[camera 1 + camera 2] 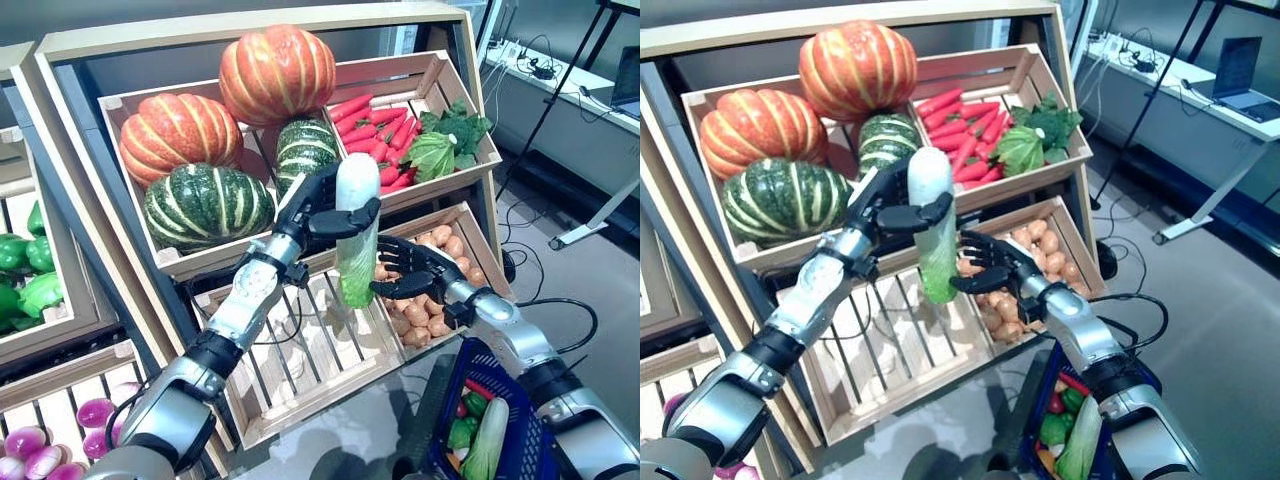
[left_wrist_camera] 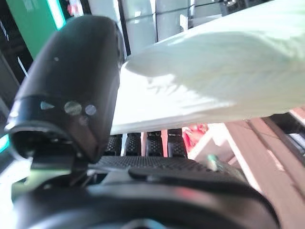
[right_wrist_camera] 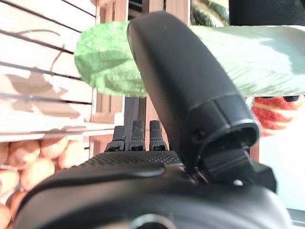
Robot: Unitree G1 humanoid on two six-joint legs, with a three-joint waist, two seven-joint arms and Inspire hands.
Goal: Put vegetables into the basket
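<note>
Already the blue wire shopping basket [image 1: 520,440], low at the scene's right edge, holds several vegetables, a pale green one and something red among them. One more is in transit: a long pale-green cabbage with a white stalk end [image 1: 356,228] stands upright above the empty slatted wooden crate [image 1: 300,350], clasped high by the left hand [image 1: 318,208], thumb across it. The right hand [image 1: 412,270] is beside its leafy lower end with spread fingers, seemingly about to take over. Free air lies between crate rim and basket; the neighbouring wooden crate of brown potatoes [image 1: 432,300] sits directly beneath that path.
</note>
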